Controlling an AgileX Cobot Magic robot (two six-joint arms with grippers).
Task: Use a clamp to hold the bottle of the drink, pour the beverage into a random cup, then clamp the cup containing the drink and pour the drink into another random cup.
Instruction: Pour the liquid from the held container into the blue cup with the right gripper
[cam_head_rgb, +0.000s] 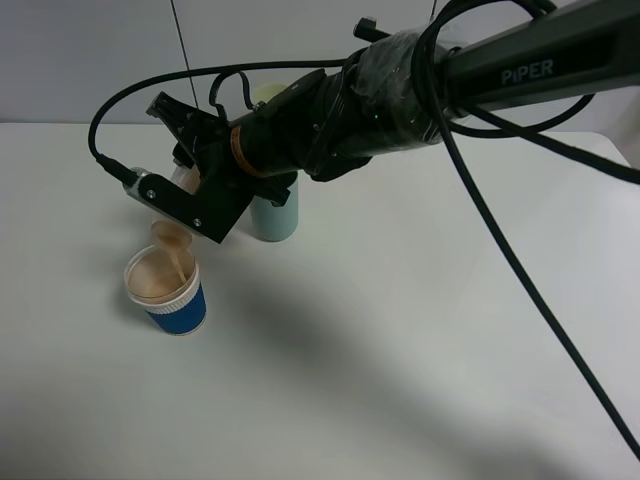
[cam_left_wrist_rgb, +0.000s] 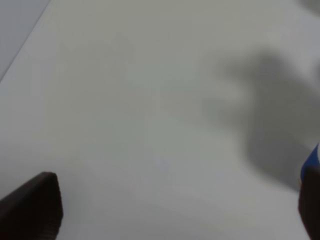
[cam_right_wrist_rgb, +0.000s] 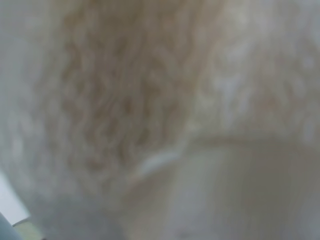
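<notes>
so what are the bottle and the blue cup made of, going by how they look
The bottle looks like thin plastic. Its pale peach wall is translucent with a soft sheen. The blue cup looks like paper. It has a matte blue body and a white ribbed band under the rim. It could also be thin plastic, and the view does not settle that.

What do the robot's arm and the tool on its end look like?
The right arm is a slim black tube with white lettering reading PiPER. Near the end it is bundled in glossy black wrap, then ringed by an orange band. Loose black cables loop around it. Its tool is black and angular, with small screws. Of the left tool only two dark tips show.
</notes>
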